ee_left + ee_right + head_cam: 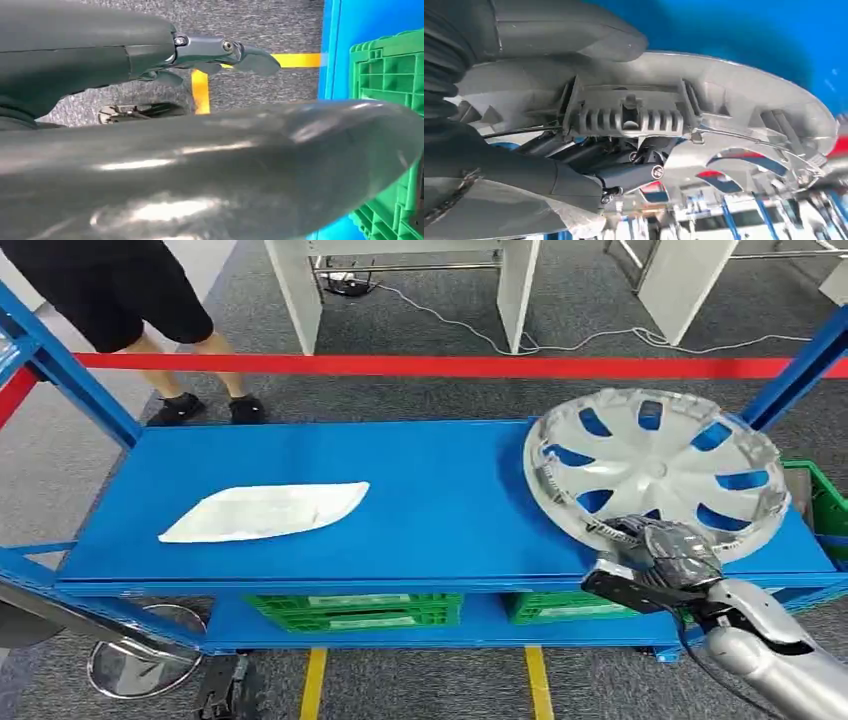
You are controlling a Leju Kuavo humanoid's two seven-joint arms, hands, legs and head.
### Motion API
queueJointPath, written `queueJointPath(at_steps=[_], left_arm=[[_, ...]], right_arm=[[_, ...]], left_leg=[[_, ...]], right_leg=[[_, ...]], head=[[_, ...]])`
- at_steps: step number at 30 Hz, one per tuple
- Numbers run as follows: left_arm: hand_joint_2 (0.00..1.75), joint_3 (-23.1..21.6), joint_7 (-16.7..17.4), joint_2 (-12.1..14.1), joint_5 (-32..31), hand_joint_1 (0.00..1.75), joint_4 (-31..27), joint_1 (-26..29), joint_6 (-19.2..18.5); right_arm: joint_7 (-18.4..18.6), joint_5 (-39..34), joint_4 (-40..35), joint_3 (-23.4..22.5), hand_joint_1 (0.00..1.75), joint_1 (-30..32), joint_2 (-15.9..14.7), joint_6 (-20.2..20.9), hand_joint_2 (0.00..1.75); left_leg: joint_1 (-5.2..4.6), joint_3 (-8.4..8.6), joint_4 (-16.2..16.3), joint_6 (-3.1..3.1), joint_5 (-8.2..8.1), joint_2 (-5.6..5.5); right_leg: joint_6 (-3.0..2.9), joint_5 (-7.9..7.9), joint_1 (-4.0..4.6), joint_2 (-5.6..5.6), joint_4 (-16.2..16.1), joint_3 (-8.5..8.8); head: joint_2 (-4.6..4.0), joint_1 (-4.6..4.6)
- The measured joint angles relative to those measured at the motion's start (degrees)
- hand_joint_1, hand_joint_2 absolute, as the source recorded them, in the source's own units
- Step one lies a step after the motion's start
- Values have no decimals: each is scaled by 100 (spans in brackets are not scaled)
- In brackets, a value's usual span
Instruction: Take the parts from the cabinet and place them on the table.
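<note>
1. Right hand (665, 552): my fingers grip the near rim of the hubcap (655, 465), which is tilted over the right end of the blue shelf (440, 510).
2. Left hand (220, 52): hangs low beside the green crates (387, 90); I cannot tell its finger state.
3. Handling, as I judge it: light, stiff, thin plastic; smooth face, likely slippery. Grasp at the rim or a spoke opening.
4. White part (265, 512) lies at shelf left.
5. Markings: none legible.

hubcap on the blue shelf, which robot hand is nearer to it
Right. The right robot hand grips the hubcap at its near rim. The left robot hand hangs low beside the cabinet, over the floor.
</note>
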Motion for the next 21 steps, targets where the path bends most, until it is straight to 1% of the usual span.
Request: queueJointPath(at_steps=[1, 2, 3, 5, 6, 7, 8, 9, 10, 11, 12, 13, 14, 15, 16, 17, 18, 19, 20, 21], left_arm=[[0, 0, -2, 0, 0, 0, 0, -7, 4], [0, 0, -2, 24, 0, 0, 0, -19, 13], [0, 0, -7, 18, 0, 0, 0, -23, 13], [0, -2, -7, 17, -4, 0, 0, -24, 13], [0, -2, -9, 13, -4, 0, 0, -28, 13], [0, -7, -11, 4, -4, 0, 0, -33, 13], [0, -7, -13, 4, -4, 0, 0, -46, 24], [0, -9, -13, 4, -7, 0, 0, -61, 26], [0, -20, -13, -9, -9, 0, 0, -61, 26], [0, -39, -13, -13, -11, 0, 0, -60, 28], [0, -50, -13, -13, -13, 0, 0, -57, 28], [0, -55, -13, -13, -13, 0, 0, -56, 28], [0, -57, -13, -13, -13, 0, 0, -58, 28], [0, -61, -13, -15, -13, 0, 0, -64, 28], [0, -68, -13, -20, -13, 0, 0, -68, 28], [0, -72, -13, -13, -13, 0, 0, -71, 28], [0, -77, -11, -7, -15, 0, 0, -82, 31], [0, -85, -11, -7, -15, 0, 0, -81, 31], [0, -92, -11, -4, -15, 0, 0, -75, 31], [0, -92, -11, 0, -15, 0, 0, -77, 31]], right_arm=[[-7, 2, -17, -35, 175, 5, 18, -30, 175], [-7, 9, -24, -59, 175, 9, 48, -59, 175], [-6, 15, -24, -81, 175, 10, 54, -74, 175], [-48, 26, -33, -89, 175, 59, 90, -85, 175], [-85, 33, -46, -98, 175, 81, 103, -105, 175], [-122, 48, -68, -131, 175, 123, 109, -144, 175], [-164, 55, -81, -166, 175, 155, 129, -206, 175], [-190, 68, -85, -210, 175, 168, 142, -267, 175], [-199, 83, -92, -240, 175, 190, 159, -334, 175], [-205, 96, -105, -262, 175, 224, 175, -391, 175], [-212, 103, -114, -282, 175, 253, 186, -409, 175], [-214, 111, -127, -302, 175, 275, 199, -409, 175], [-219, 114, -138, -321, 175, 290, 210, -409, 175], [-219, 112, -142, -336, 175, 299, 221, -409, 175], [-219, 111, -151, -352, 175, 313, 223, -409, 175], [-219, 111, -155, -365, 175, 319, 234, -409, 175], [-223, 114, -170, -371, 175, 320, 249, -409, 175], [-221, 118, -179, -380, 175, 340, 258, -411, 175], [-219, 118, -186, -385, 175, 356, 269, -415, 175], [-221, 120, -186, -387, 175, 366, 275, -415, 175]], left_leg=[[-30, 239, -550, 86, 273, -4], [-50, 354, -733, 172, 205, 4], [-63, 367, -850, 172, 235, 4], [-89, 348, -857, 174, 214, -1], [-76, 357, -902, 190, 233, -3], [-9, 412, -1013, 189, 287, 1], [-12, 427, -1037, 205, 299, 0], [-14, 418, -1035, 214, 303, -3], [-16, 414, -1031, 218, 300, -3], [-19, 414, -1030, 228, 292, -2], [-18, 415, -1024, 225, 290, -2], [-13, 423, -1022, 218, 283, -2], [1, 431, -1010, 200, 270, -2], [19, 439, -983, 169, 247, -4], [33, 444, -942, 125, 209, -7], [16, 428, -907, 82, 178, -13], [-18, 379, -830, 56, 164, -21], [-27, 373, -841, 48, 169, -21], [-25, 381, -844, 46, 168, -21], [-16, 387, -840, 40, 163, -20]], right_leg=[[1, -7, 7, 2, -3, 15], [10, -11, 12, -1, -10, 9], [34, -2, 12, 6, -1, -20], [94, 16, -12, -6, -22, -37], [127, 23, -1, -7, -43, -22], [153, -35, -12, -9, -11, -93], [177, -144, -9, -4, 129, -141], [202, -363, -14, 2, 514, -321], [226, -578, -26, 0, 1017, -556], [253, -758, -33, 1, 1503, -794], [276, -813, -39, 0, 1779, -942], [294, -712, -53, -2, 1753, -950], [309, -499, -72, -5, 1477, -817], [324, -210, -93, -6, 951, -559], [351, 64, -121, -19, 319, -240], [377, -36, -122, -14, 92, -106], [291, -33, -101, 22, 32, -54], [240, -42, -105, 15, 66, -73], [217, -54, -93, 19, 82, -74], [180, -59, -88, 21, 94, -76]], head=[[0, 4], [0, 28], [0, 13], [0, 17], [0, 15], [0, 22], [0, 42], [0, 57], [0, 59], [0, 52], [0, 59], [0, 57], [0, 55], [0, 57], [0, 61], [0, 68], [0, 101], [2, 92], [2, 74], [2, 85]])
